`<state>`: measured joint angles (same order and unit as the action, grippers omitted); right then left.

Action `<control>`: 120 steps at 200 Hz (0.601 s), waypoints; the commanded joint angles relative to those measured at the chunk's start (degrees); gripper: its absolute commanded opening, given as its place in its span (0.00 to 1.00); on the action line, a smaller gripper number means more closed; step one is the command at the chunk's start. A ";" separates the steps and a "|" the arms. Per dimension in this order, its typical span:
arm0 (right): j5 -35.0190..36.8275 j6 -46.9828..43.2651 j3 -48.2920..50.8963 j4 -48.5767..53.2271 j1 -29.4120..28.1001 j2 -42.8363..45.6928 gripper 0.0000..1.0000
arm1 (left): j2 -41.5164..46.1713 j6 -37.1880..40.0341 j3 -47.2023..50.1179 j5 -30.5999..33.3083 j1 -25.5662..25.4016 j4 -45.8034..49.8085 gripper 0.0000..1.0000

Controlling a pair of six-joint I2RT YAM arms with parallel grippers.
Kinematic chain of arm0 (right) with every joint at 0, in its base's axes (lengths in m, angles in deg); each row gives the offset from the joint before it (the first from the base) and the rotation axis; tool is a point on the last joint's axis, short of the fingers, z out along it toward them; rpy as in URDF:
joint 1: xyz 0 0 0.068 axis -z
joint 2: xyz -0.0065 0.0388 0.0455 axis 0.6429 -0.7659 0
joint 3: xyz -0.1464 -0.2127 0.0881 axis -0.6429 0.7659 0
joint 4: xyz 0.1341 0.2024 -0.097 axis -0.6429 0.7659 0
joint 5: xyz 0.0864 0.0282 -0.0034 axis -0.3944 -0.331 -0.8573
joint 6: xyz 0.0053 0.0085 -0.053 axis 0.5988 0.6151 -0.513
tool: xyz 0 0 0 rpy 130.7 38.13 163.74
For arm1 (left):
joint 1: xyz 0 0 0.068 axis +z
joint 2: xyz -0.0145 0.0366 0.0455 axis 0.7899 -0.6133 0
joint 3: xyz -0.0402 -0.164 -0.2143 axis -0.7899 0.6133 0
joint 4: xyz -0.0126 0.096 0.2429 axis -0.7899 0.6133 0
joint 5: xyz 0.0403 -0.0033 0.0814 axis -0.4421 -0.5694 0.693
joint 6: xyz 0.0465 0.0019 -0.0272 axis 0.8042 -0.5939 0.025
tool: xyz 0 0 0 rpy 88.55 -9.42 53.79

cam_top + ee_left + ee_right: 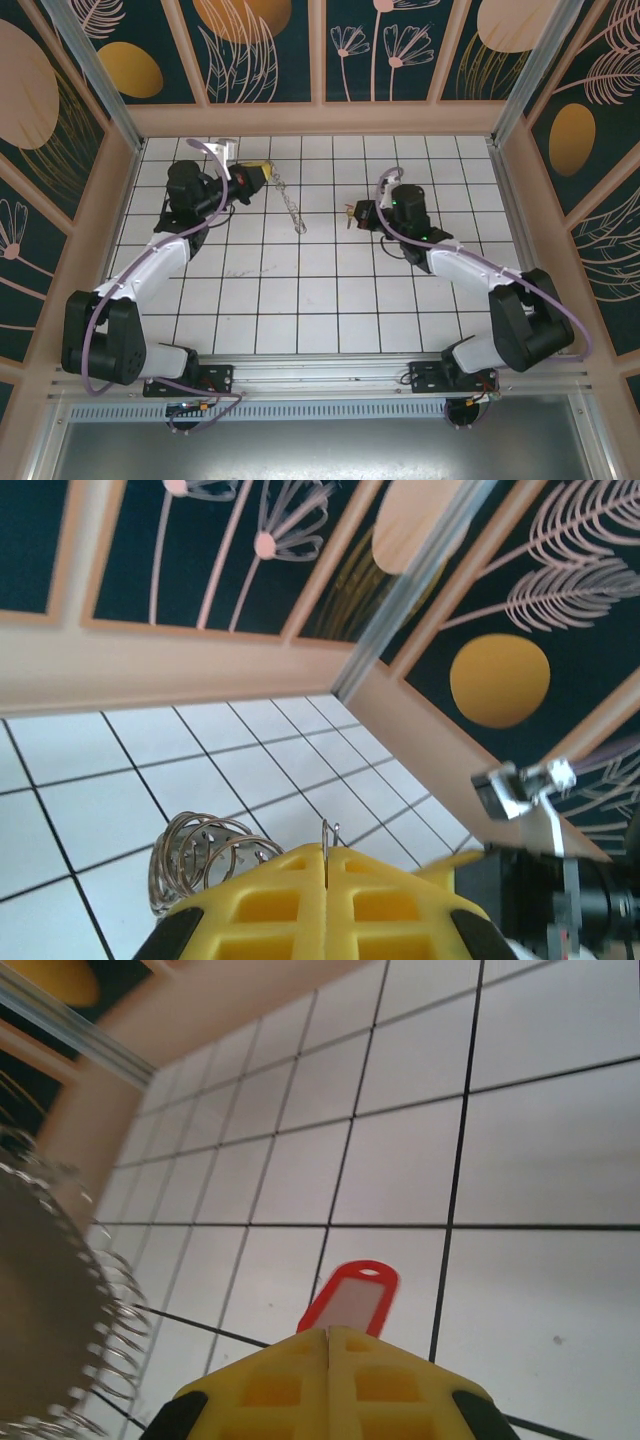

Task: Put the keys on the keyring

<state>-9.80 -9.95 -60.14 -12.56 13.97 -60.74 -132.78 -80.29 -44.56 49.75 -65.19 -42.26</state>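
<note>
Threading is in hand; my left gripper (328,856) is pinched tight on the thin wire of the keyring (205,856), over the far-left tiles; my right gripper (330,1336) clamps the red-headed key (350,1298), well apart from it; next, I judge, I must line the key's hole up with the wire's end.

1. We see a white tabletop (300,300), ruled into square tiles by dark lines.
2. A thin metal keyring (291,207) stretches over its far-middle tiles; we cannot tell whether it touches.
</note>
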 commanded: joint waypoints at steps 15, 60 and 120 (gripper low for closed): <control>-10.38 4.59 3.49 -12.75 4.61 4.64 0.00 | 0.27 5.19 -0.43 -3.54 -4.52 -1.90 0.00; -11.81 3.10 7.29 -15.47 6.68 9.47 0.00 | -2.32 8.52 -1.86 -4.69 -10.19 -0.36 0.00; -10.18 -3.98 10.77 -0.86 7.59 15.62 0.00 | -6.99 6.83 -2.95 -4.01 -14.93 -6.02 0.00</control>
<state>-19.62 -9.69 -51.84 -19.97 21.23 -48.39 -138.14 -73.69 -44.80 46.43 -78.43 -42.98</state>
